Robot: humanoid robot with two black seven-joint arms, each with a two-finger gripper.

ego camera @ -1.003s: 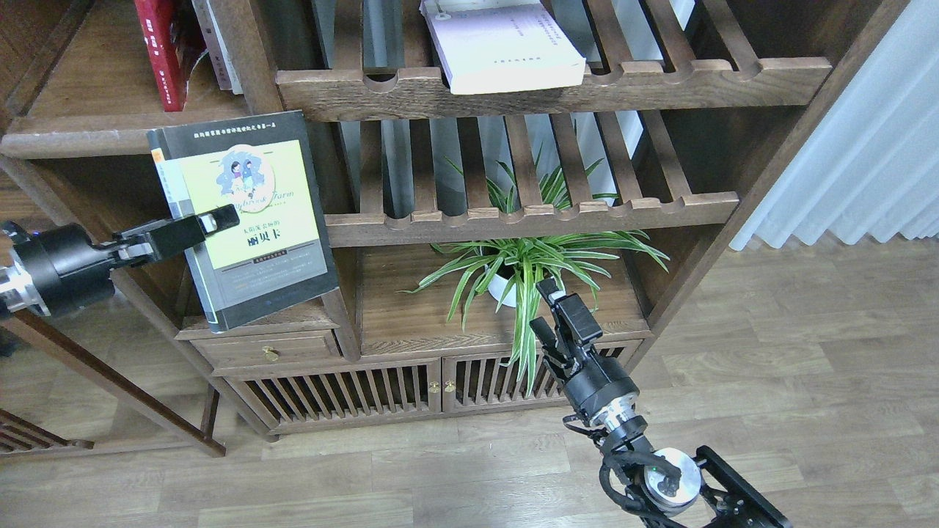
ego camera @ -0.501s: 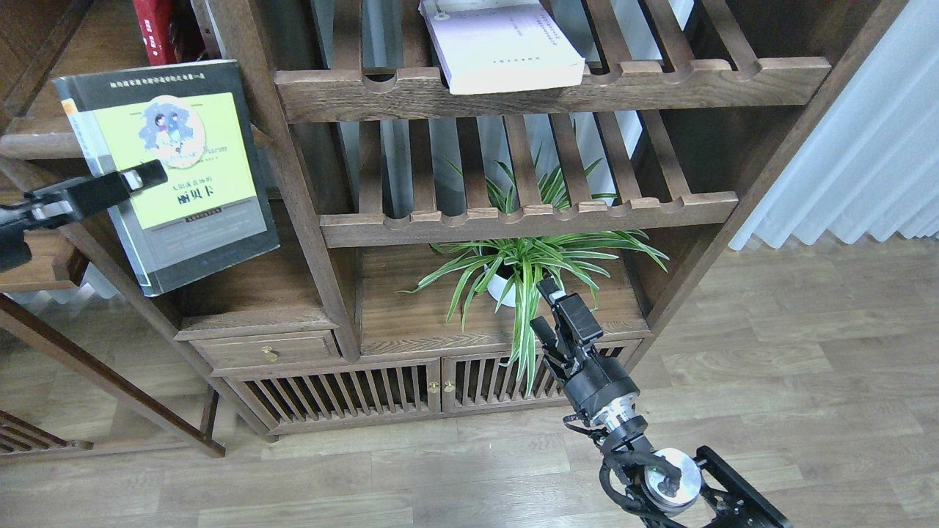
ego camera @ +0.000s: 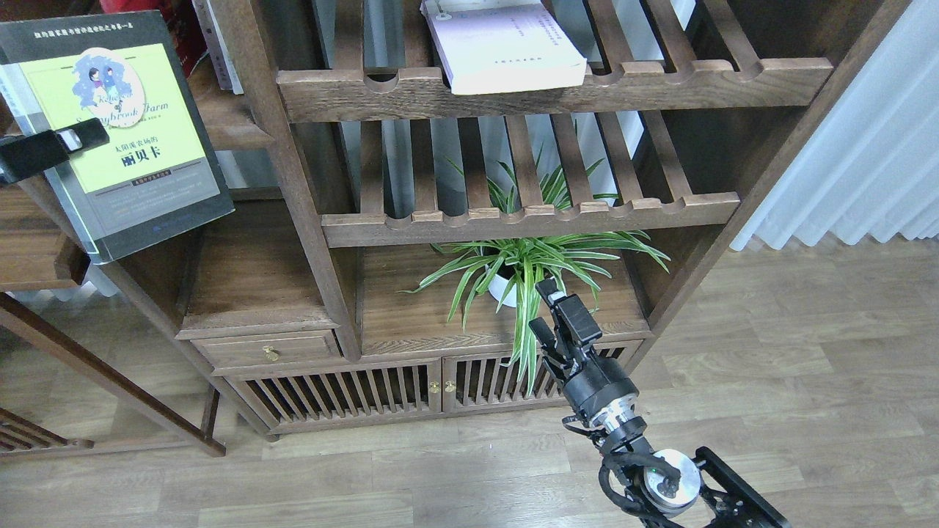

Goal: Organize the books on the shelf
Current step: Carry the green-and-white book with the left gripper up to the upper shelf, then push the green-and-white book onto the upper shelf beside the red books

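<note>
Gripping the black book (ego camera: 110, 132) by its cover edge, my left gripper (ego camera: 70, 139) is holding it tilted before the shelf (ego camera: 227, 121). It could be pivoting loose or catching that edge.

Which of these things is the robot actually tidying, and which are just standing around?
Part of the job: black book held by the left gripper; white-lilac book; red book; solid wooden shelf.
Just there: potted plant; slatted racks; curtain.

right arm (ego camera: 598, 385) — black, silver wrist ring | looped black cables | left gripper (ego camera: 70, 141) — black
</note>
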